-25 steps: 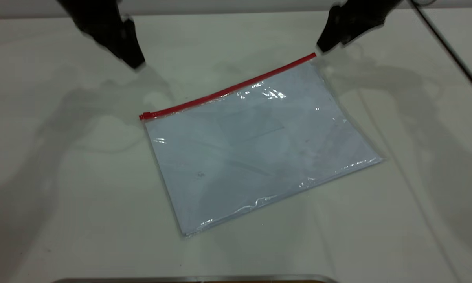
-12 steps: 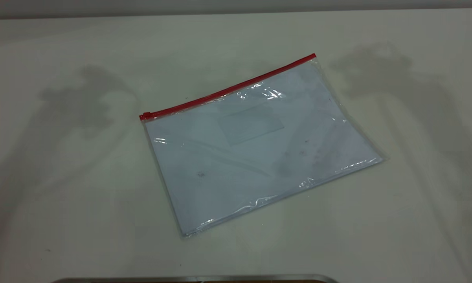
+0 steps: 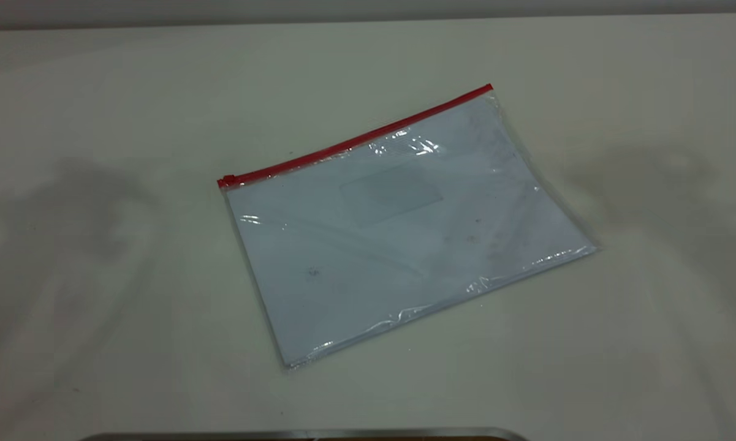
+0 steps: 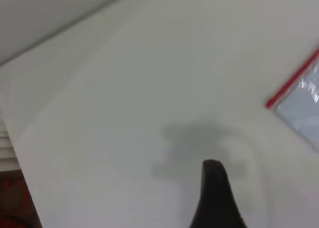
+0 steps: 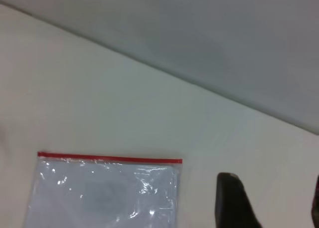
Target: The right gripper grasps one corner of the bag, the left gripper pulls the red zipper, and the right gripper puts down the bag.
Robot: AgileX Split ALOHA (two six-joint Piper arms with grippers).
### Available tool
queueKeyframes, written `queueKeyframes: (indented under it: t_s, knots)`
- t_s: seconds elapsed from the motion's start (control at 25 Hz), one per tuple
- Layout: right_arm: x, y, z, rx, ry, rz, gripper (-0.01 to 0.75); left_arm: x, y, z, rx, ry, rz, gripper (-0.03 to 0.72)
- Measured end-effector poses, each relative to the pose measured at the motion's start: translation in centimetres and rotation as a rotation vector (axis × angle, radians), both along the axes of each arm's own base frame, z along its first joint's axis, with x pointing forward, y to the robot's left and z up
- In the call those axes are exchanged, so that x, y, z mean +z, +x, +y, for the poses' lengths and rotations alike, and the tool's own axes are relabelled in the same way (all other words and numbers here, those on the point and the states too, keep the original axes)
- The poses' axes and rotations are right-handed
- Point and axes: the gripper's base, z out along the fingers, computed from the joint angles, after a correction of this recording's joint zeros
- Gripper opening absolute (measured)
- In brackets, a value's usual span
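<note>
Right gripper (image 5: 273, 188) spread wide, holding nothing; left gripper (image 4: 215, 193) grip state cannot be told.
Bag (image 3: 398, 226) lies flat mid-table (image 3: 98, 306), long axis slanting toward the far right corner; red zipper (image 3: 355, 142) along its far edge; white paper (image 3: 368, 263) inside.

Bare robot test bench, likely a lab or workshop setup. Plain off-white bench (image 3: 128, 294) filling nearly the whole exterior view, with a pale grey wall (image 5: 224, 33) rising straight behind its far edge. Black gripper fingers (image 4: 215, 198) intruding from a wrist-mounted camera, soft arm shadows cast across the bench beneath them. Single clear document bag (image 3: 398, 233) lying flat mid-bench. Metal rim (image 3: 306, 433) along the nearest edge.
</note>
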Motion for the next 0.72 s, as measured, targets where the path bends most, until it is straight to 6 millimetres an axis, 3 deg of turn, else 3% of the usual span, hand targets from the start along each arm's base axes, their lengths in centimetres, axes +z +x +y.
queueKeyframes:
  t_s: [0.2, 0.36, 0.48, 0.72]
  knots:
    - [0.4, -6.4, -0.6, -0.002, 0.007, -0.011, 0.354, 2.4, -5.2, 0.8, 0.074, -0.067, -0.083, 0.582]
    - [-1.8, -11.4, -1.1, 0.002, 0.011, 0.029, 0.311, 2.5, -9.8, 1.6, 0.142, -0.130, -0.114, 0.582]
    - [-4.1, -15.1, -1.1, 0.023, 0.046, 0.064, 0.281, 1.1, -13.1, 2.1, 0.176, -0.154, -0.103, 0.582]
    - [-9.2, -21.9, -1.3, 0.070, 0.074, 0.076, 0.233, -4.3, -19.2, 3.1, 0.189, -0.146, -0.049, 0.582]
